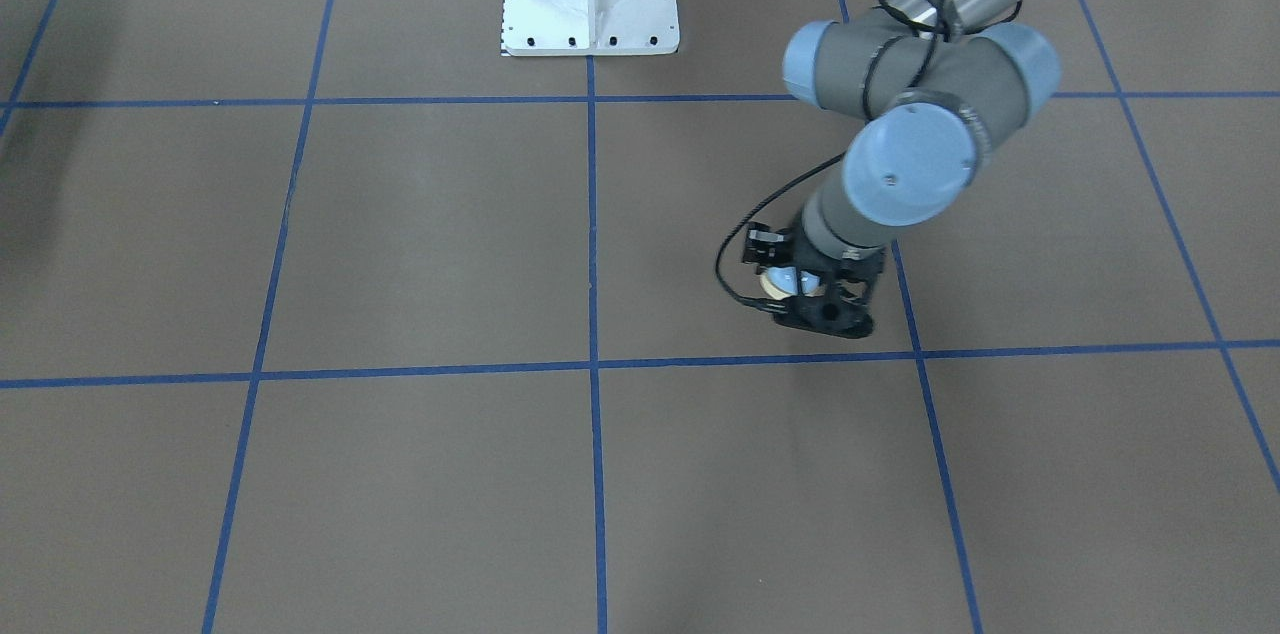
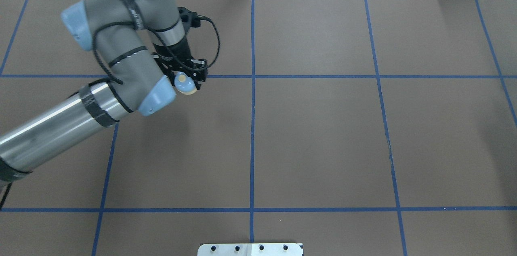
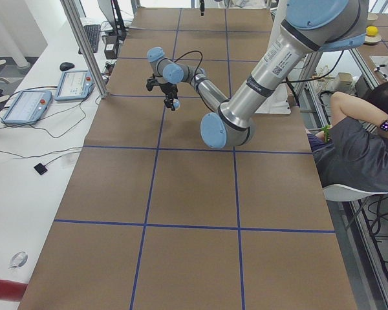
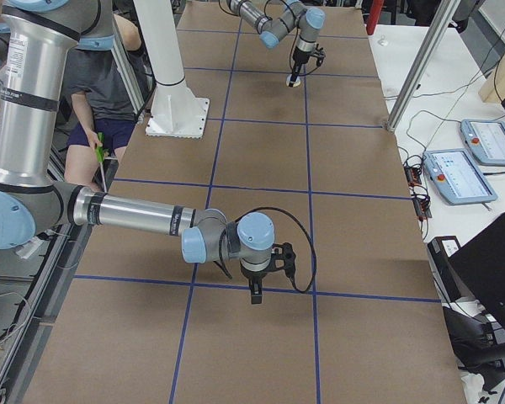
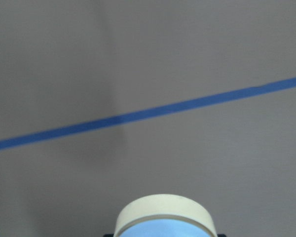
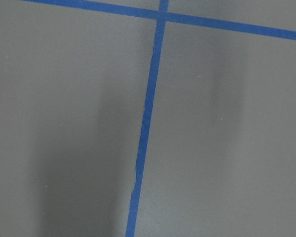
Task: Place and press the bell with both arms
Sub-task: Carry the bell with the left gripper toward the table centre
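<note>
Two arms reach over one brown desk (image 2: 323, 135). At the left of the overhead view the left arm (image 2: 121, 66) stretches over the far part of the desk. Its left pincer (image 2: 189, 79) is closed on the bell (image 2: 183, 84), held between the fingers right at a blue tape line (image 2: 323, 76) (whether the bell touches the desk I cannot tell). The left wrist view shows the bell's cream base ring turned toward the desk surface, with the light-blue dome behind it. Further right, the white pedestal base (image 2: 250, 249) stands at the near edge, at mid-desk. The right arm (image 4: 135, 215) shows in the exterior right view, as the near, large one. Its right pincer (image 4: 257, 295) points down close over another tape line, well apart from the bell, and I cannot tell whether it is open or closed. The right wrist view shows desk surface crossed by tape.
</note>
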Available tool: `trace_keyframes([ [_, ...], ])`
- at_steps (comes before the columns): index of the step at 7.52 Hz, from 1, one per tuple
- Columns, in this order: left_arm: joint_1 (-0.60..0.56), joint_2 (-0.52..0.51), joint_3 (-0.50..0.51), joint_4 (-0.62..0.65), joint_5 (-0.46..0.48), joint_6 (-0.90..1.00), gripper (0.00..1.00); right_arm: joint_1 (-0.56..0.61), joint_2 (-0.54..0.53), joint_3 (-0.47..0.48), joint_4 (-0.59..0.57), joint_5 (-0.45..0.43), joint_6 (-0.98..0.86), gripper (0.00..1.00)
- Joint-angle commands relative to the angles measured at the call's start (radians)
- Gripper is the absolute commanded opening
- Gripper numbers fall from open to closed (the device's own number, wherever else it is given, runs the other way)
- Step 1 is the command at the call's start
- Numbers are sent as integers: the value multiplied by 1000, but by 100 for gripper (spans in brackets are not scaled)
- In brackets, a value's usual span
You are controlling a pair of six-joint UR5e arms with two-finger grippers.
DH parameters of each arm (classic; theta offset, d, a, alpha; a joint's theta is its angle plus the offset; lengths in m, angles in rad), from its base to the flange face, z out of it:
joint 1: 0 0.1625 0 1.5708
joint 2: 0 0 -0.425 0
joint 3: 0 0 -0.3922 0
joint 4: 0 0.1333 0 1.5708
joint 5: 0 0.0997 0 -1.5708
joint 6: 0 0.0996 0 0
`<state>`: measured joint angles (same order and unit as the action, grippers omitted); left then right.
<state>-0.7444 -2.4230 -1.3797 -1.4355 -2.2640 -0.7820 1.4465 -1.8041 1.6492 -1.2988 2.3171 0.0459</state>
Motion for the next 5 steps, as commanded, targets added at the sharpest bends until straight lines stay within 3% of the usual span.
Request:
trace_keyframes([
  [1,80,-187,202,0,9,-138,25,5,0,-2,-4,-1,0,100],
  [2,112,-220,259,-3,52,-149,25,6,0,-2,-4,1,0,100],
  [5,175,-219,280,-14,63,-163,27,6,-1,-5,-5,1,0,100],
])
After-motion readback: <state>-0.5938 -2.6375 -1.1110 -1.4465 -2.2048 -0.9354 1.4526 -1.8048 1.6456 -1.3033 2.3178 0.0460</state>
